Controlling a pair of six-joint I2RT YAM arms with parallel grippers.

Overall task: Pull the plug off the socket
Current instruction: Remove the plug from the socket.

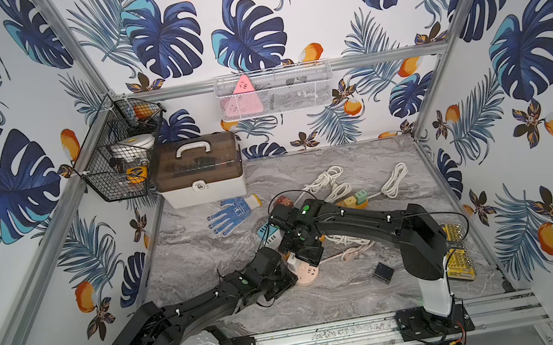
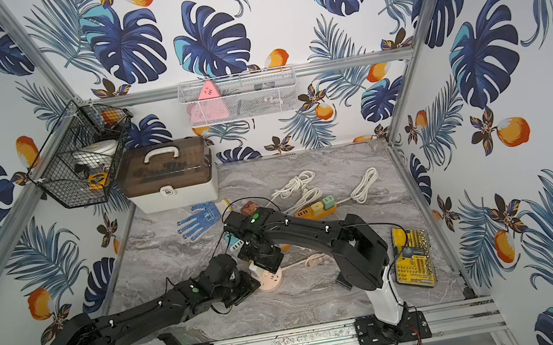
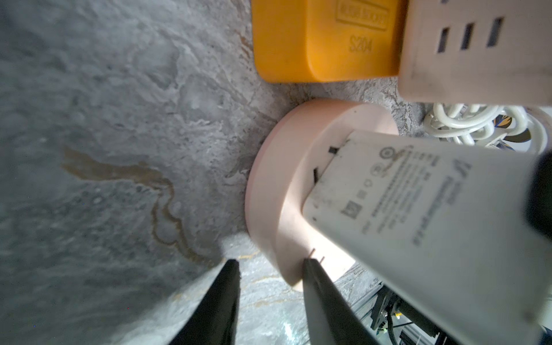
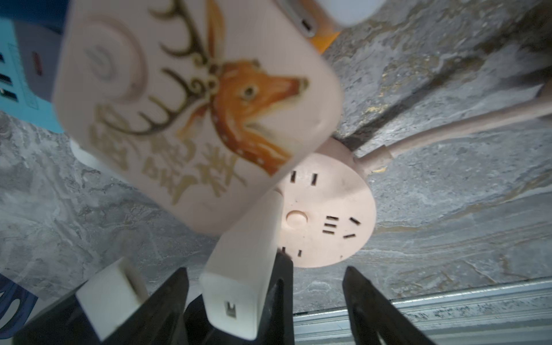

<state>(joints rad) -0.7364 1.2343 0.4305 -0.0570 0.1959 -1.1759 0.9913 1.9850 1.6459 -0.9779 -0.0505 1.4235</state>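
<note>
Evidently the left gripper (image 3: 270, 260), fingers slightly parted, pins the socket (image 4: 325, 221) down; the right gripper (image 4: 265, 268) stands spread around the seated plug (image 4: 239, 268).

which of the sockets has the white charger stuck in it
The round pink socket, lying flat with the white charger standing up from it; the orange strip farther back carries a green plug and a beige plug.

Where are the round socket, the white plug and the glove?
round socket (image 4: 334, 197), right wrist view, top face near its button.
white plug (image 3: 433, 215), left wrist view, printed side face.
glove (image 1: 235, 211), in a top view, palm.
</note>
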